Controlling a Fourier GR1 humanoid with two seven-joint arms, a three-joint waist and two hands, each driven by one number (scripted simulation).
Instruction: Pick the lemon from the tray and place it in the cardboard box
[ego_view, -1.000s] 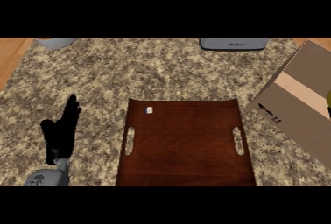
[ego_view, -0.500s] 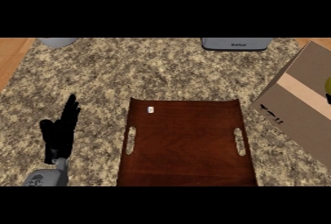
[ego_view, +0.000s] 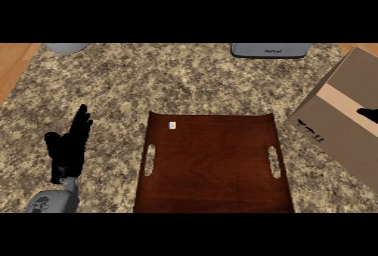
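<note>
The dark brown tray lies in the middle of the speckled counter, and no lemon shows on it or anywhere else in the head view. The cardboard box stands tilted at the right edge. A small black part of my right hand shows over the box at the picture's right edge; what it holds is hidden. My left hand rests open at the left of the tray, fingers up, touching nothing.
A small white tag sits near the tray's far left corner. A grey bowl and a grey appliance stand along the counter's far edge. Wood surface borders the counter at the far left.
The bit of my right hand over the box has shifted slightly at the right edge. The tray, the box and my left hand have not moved.
</note>
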